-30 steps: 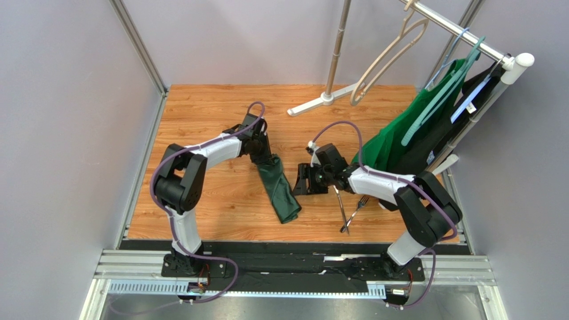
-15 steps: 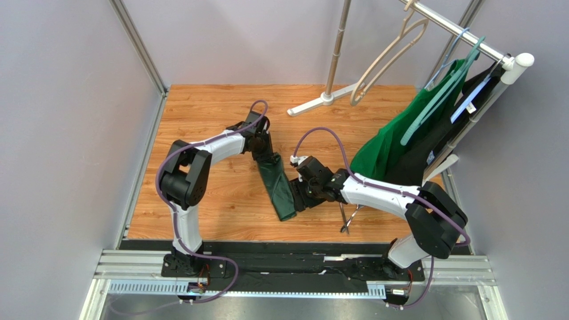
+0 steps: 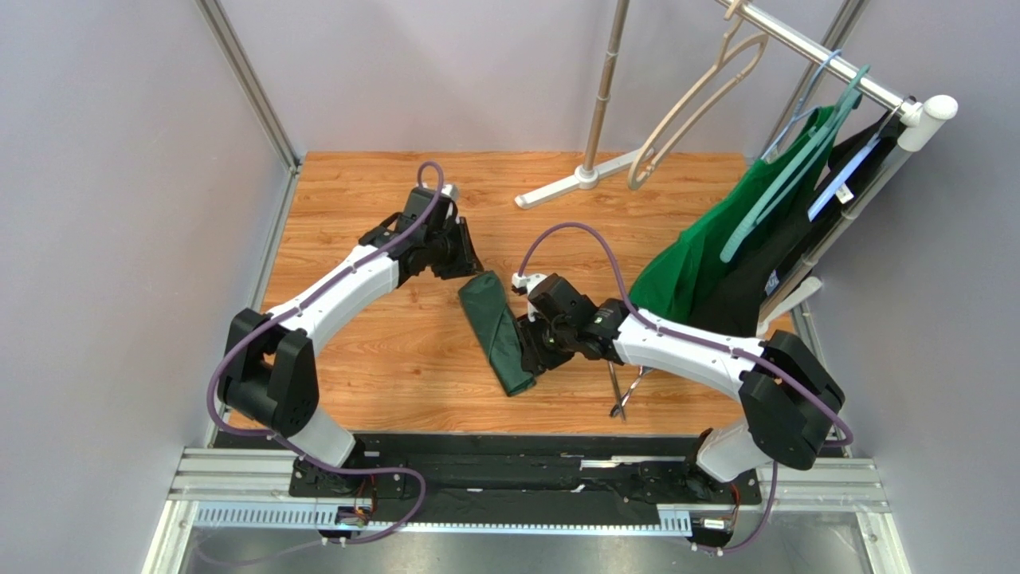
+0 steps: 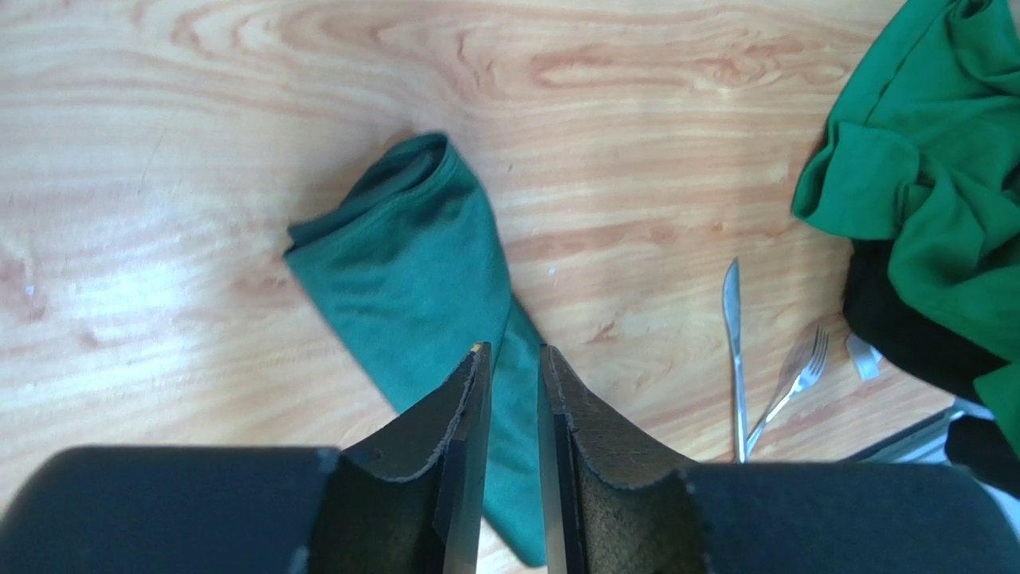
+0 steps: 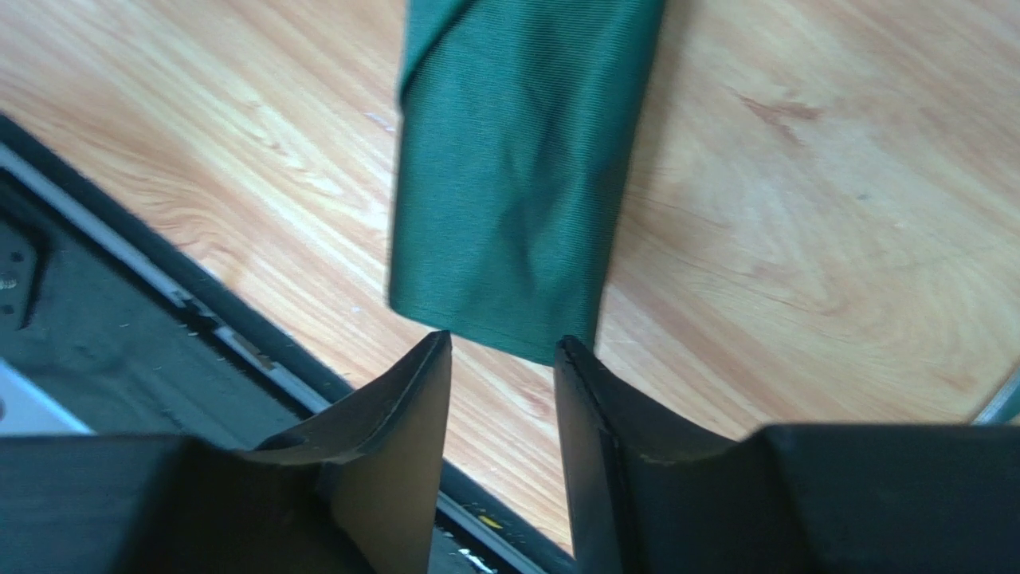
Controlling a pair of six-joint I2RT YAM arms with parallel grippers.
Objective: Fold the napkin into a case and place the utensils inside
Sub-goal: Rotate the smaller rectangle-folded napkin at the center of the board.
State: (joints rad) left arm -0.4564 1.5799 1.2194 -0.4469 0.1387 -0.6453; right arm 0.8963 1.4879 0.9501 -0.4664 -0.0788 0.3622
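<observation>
Folded napkin (image 3: pixel 497 335), left end effector (image 4: pixel 512 353) narrowly apart, right end effector (image 5: pixel 504 341) apart, seemingly empty

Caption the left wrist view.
Empty left fingers facing the folded dark green cloth napkin, slim silver metal knife and fork alongside.

Left claw (image 4: pixel 512 350), right claw (image 5: pixel 504 341) ajar.

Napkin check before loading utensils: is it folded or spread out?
Folded. The napkin lies as a narrow layered strip on the table, with the utensils apart from it, not inside.
</observation>
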